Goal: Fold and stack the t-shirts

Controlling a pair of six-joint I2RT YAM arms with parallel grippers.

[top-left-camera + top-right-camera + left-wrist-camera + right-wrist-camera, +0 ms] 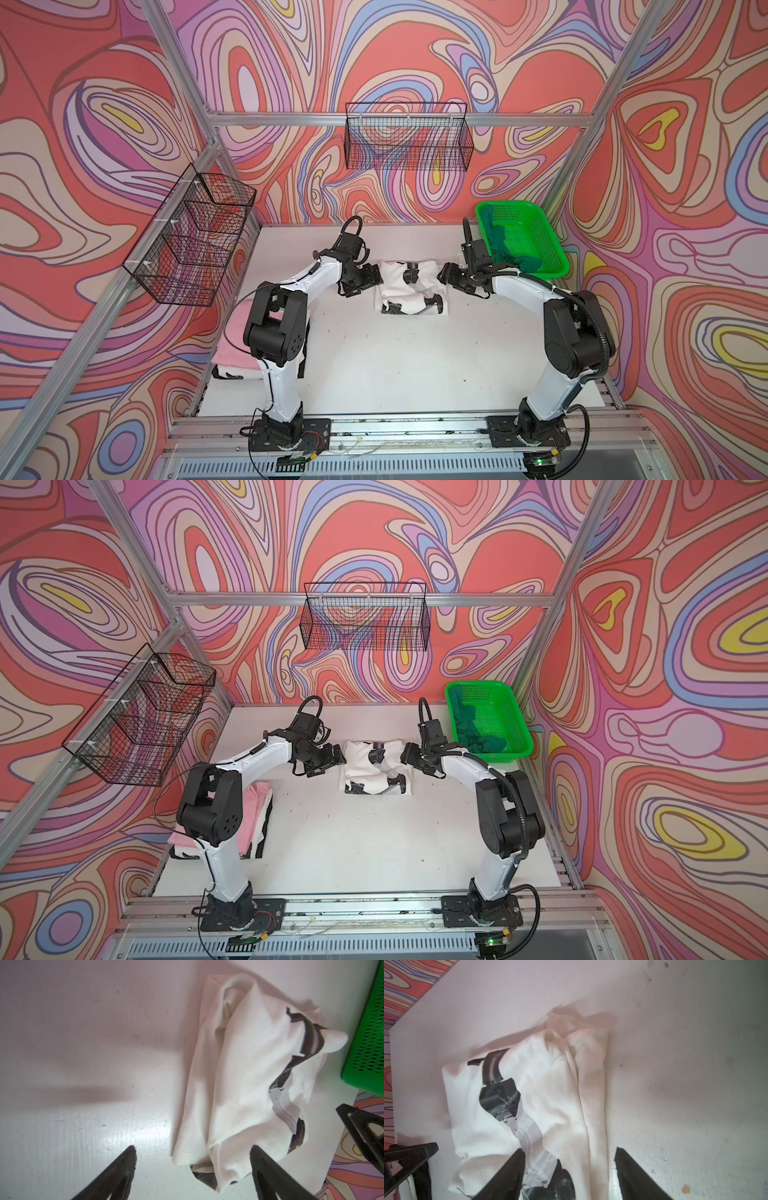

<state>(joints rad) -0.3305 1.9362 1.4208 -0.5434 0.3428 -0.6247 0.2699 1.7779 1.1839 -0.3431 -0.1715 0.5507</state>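
Observation:
A white t-shirt (415, 293) (374, 777) with a black and grey print lies folded, somewhat rumpled, at the middle back of the table. My left gripper (379, 276) (193, 1153) hovers at its left edge, open, with nothing between the fingers. Opposite it, my right gripper (441, 272) (569, 1153) stands open over the shirt's right edge, not pinching the cloth (562, 1088). A pink t-shirt (235, 338) (251, 808) rests folded on another white one (232, 370) at the front left, partly hidden by the left arm. A dark green t-shirt (500, 245) (469, 727) lies crumpled in the green basket (509, 203).
The green plastic basket (478, 683) (369, 1032) stands at the back right, close behind my right wrist. Black wire baskets hang on the back wall (407, 137) and the left wall (191, 237). An aluminium frame borders the table.

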